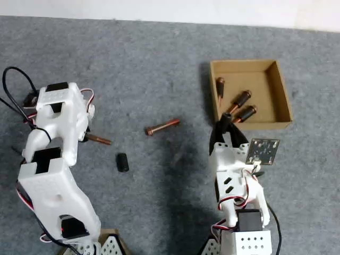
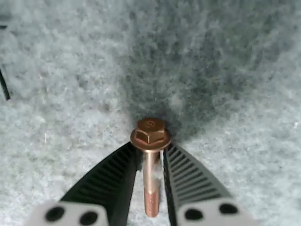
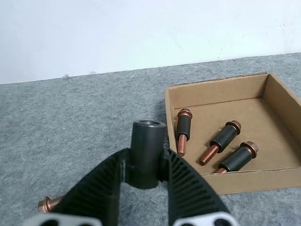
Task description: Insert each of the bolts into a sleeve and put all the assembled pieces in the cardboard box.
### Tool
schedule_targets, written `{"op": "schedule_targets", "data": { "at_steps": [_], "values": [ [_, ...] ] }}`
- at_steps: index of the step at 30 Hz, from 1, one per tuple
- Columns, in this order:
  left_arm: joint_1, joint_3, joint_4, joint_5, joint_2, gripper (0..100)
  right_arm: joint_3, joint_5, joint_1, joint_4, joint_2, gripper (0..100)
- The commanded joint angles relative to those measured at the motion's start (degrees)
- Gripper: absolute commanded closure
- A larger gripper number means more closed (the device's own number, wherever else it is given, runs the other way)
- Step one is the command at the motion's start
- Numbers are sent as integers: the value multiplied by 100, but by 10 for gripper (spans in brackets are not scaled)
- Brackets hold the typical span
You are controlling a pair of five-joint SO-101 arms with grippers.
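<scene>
My left gripper is shut on a copper bolt, its hex head past the fingertips and its shaft between them. In the high view that bolt sticks out of the left gripper just above the carpet. My right gripper is shut on an upright black sleeve, hole end up, and the right gripper sits just in front of the cardboard box. Three assembled pieces lie in the box. A loose bolt and a loose sleeve lie between the arms.
Grey carpet covers the table, with a white wall along its far edge. The loose bolt's head shows beside my right gripper. Open carpet lies beyond the loose bolt and left of the box.
</scene>
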Motion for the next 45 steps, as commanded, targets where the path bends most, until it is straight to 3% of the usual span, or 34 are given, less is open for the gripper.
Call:
{"op": "schedule_targets", "data": {
  "at_steps": [1, 8, 12, 19, 36, 45],
  "values": [
    [-198, -4, 0, 44, 4, 995, 602, 79, -48, -198, -4, 992],
    [22, -145, -97, -26, -31, 995, 611, 79, -57, -198, -4, 992],
    [198, -585, -70, -527, -171, 995, 611, 70, -57, -198, -4, 992],
    [215, -1235, 818, -1275, -1411, 995, 611, 70, -57, -198, -4, 992],
    [180, -1226, 2725, -2681, -4629, 995, 611, 62, -57, -198, -4, 992],
    [207, 602, 2664, -3077, -6396, 995, 611, 62, -57, -198, -4, 992]
  ]
}}
